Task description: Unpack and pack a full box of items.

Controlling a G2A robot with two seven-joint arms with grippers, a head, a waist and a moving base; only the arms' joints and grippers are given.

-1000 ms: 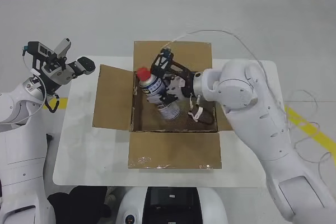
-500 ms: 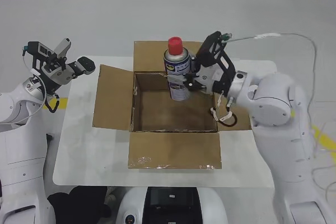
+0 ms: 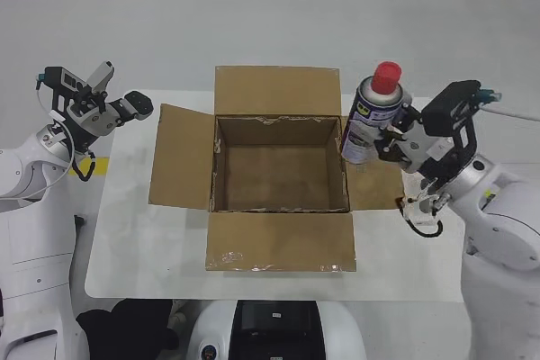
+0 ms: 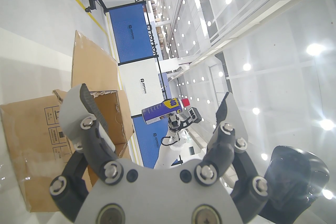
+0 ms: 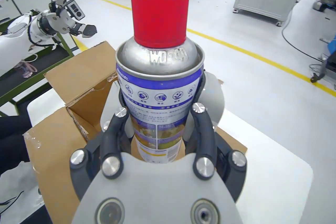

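Note:
An open cardboard box (image 3: 279, 216) sits mid-table with its flaps spread and a bare floor inside. My right gripper (image 3: 389, 144) is shut on a spray can (image 3: 369, 117) with a red cap and blue label, held upright in the air over the box's right flap. In the right wrist view the spray can (image 5: 160, 83) stands between the fingers (image 5: 202, 125), with the box (image 5: 78, 109) below and behind it. My left gripper (image 3: 117, 90) is raised off the table's left rear corner, open and holding nothing. The left wrist view shows the left gripper (image 4: 155, 101), the box (image 4: 42, 125) and the far spray can (image 4: 165, 109).
The white table (image 3: 126, 252) has bare surface left of the box and along the front edge. The right flap (image 3: 378, 184) lies flat under the held can. A thin cable (image 3: 522, 112) trails from the right arm.
The right gripper lifted the spray can out of the box and carried it rightward, from over the box's interior to above the right flap. The left arm stayed still.

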